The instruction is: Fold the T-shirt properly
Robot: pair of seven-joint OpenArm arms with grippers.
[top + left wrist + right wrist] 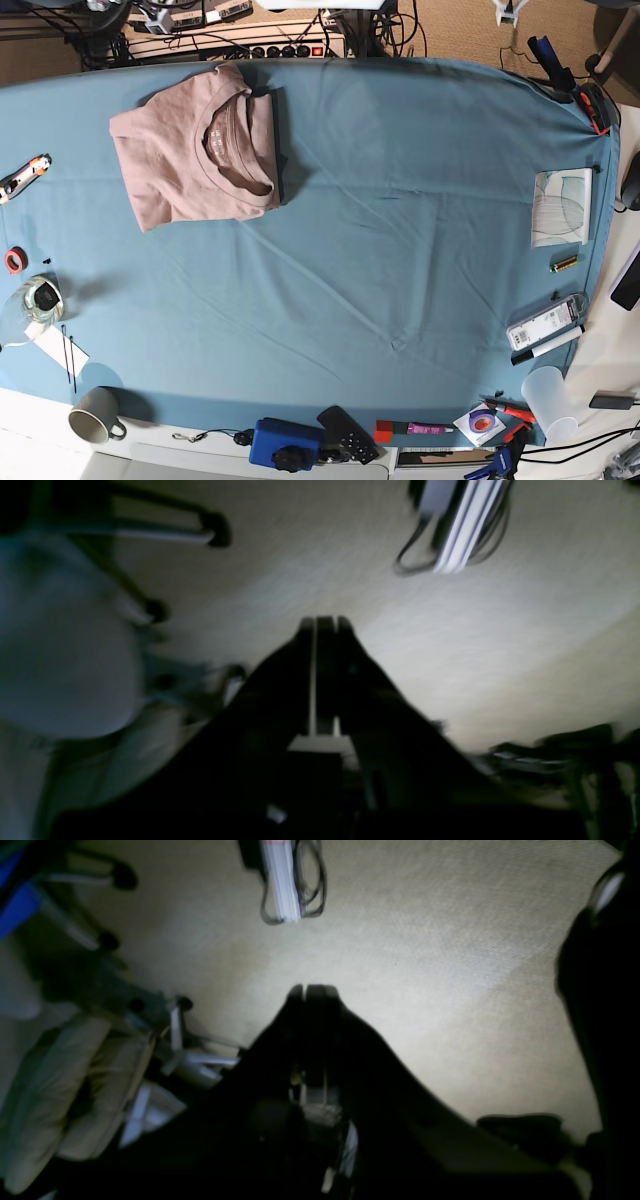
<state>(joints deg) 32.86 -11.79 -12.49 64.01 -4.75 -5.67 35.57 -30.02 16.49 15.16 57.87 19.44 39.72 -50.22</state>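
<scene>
T-shirt [195,150] sits folded into a compact, roughly square bundle at the far left corner of the table, on the blue-teal cloth [400,220]. Collar faces up with the small neck printing showing, and the bundle lies a bit skewed to the table edge. Nothing is touching it, and neither arm shows in the base view.

Both wrist cams are pretty blurry and dark, pointing at beige carpet [500,645] rather than the table. Left gripper [324,622] has its fingers pressed together, only a thin light seam between them, nothing pinched. Right gripper [312,989] looks the same: jaws together, nothing in them. The left wrist cam also catches chair legs with castors [215,530] and a pale aluminium rail with cables [462,525] on the floor; the right one sees the same sort of rail [282,885].

Around the table edges is the usual clutter: a grey mug [95,415] at the near left corner, a roll of tape [40,298] above it, a blue box [283,442] along the near edge, a clear plastic cup [550,395] near right, and a white booklet [560,205] on the right side, all well apart from the shirt.
</scene>
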